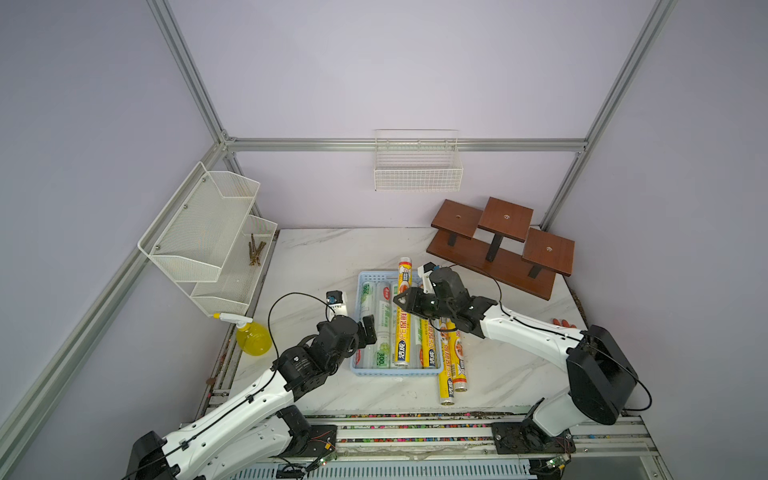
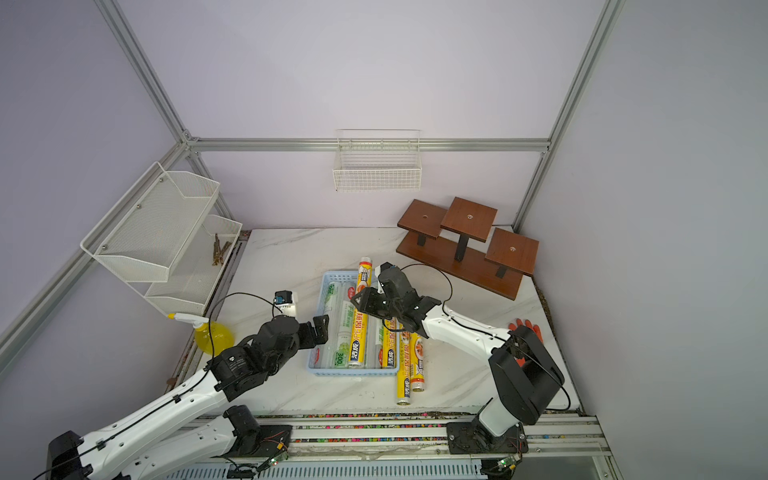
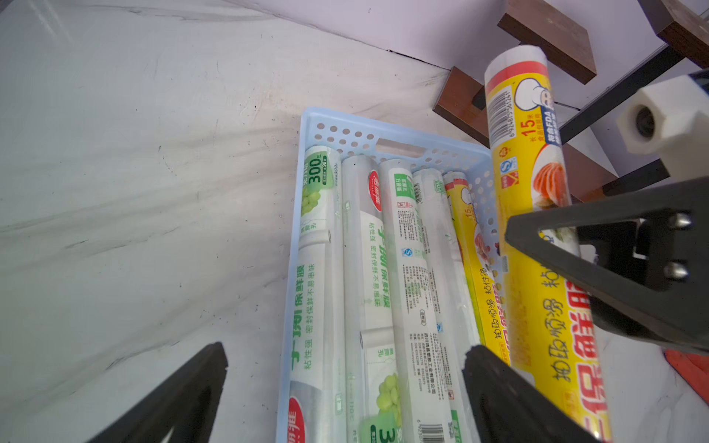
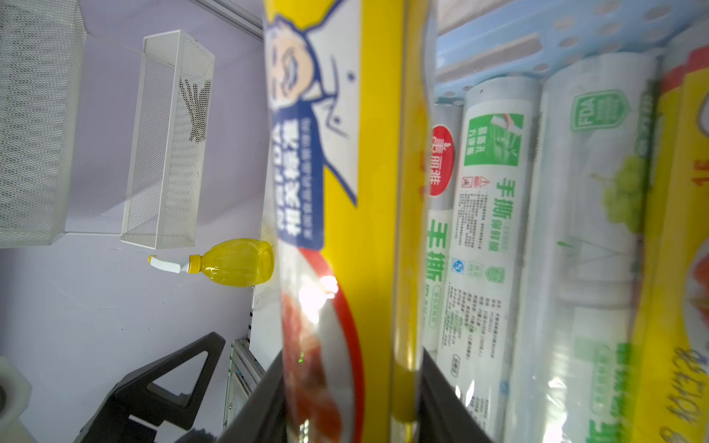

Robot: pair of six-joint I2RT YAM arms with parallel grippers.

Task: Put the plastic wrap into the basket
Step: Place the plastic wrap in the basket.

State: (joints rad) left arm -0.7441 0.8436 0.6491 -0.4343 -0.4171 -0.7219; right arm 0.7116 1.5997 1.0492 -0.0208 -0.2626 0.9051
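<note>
Yellow food-printed and translucent green-lettered plastic wrap (image 1: 402, 332), light-blue perforated basket (image 1: 395, 372), white grey-veined table (image 1: 316, 257)

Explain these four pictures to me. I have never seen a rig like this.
Two robot arms with pincer grippers work at a marble table. Two pictures look down from overhead. The other two come from cameras on the arms' wrists. On the table sits a light-blue basket holding plastic wrap rolls, and two more yellow rolls lie beside it. The right gripper is shut on a yellow roll over the basket, with the roll's far end sticking out past the far wall. The left gripper is open and holds nothing.
</note>
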